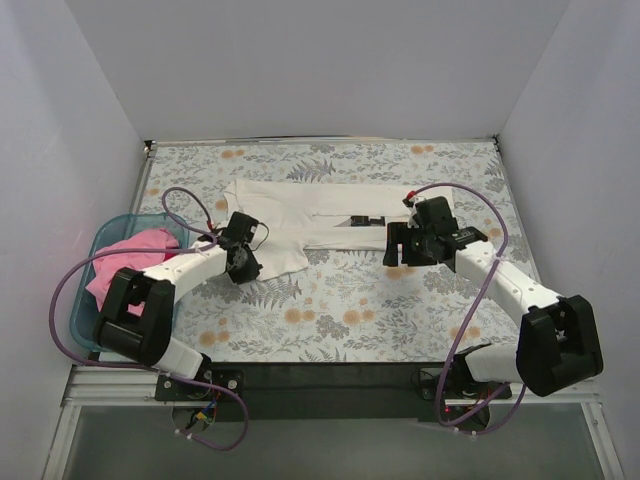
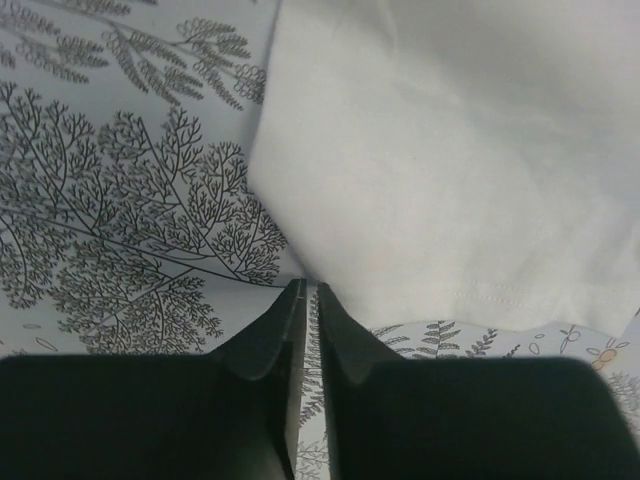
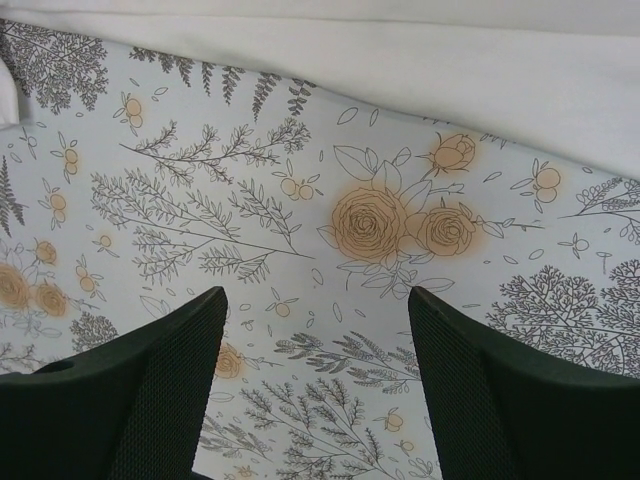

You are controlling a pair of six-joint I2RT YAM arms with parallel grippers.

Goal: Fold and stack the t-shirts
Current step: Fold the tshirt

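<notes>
White t-shirt corner beside left gripper

Floral tablecloth, white t-shirt, pink t-shirt

Bench: floral-print cover, grey ferns and orange roses, walled on three sides. White t-shirt lies flat directly on it in the far half, long side running left-right, stitched hem against the print. Teal basket sits on the bench left of the shirt and nearer, at the left edge, not touching the shirt.
</notes>
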